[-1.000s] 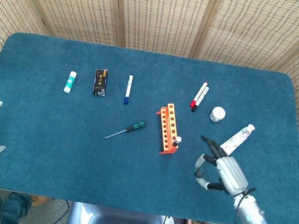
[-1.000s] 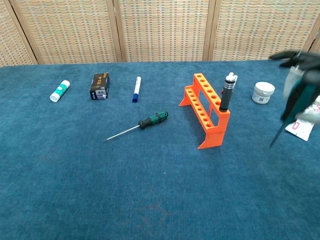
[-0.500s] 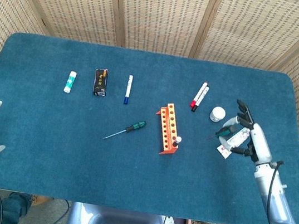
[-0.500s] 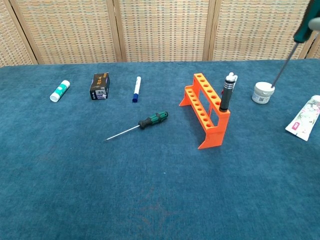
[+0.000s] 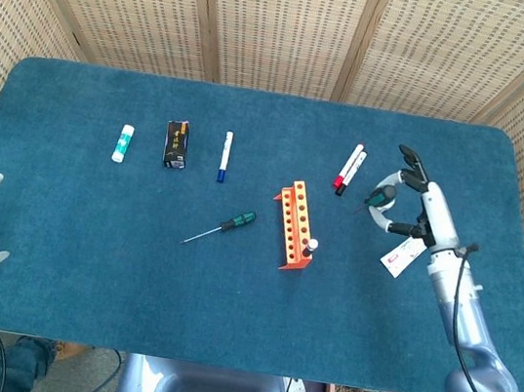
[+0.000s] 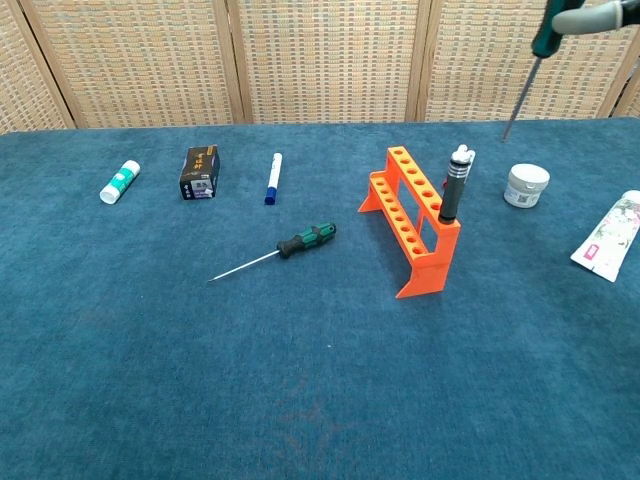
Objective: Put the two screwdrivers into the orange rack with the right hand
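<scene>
While the right hand (image 5: 416,207) is pinching one screwdriver (image 6: 537,45) by its handle — rigid, light, tip-down — the second screwdriver (image 5: 222,227) is lying mid-table, left of the orange rack (image 5: 296,225).

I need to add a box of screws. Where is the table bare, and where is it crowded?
Bare: the near strip in front of the orange rack and the loose screwdriver. Crowded: right of the rack, around the red markers, jar and tube.
</scene>
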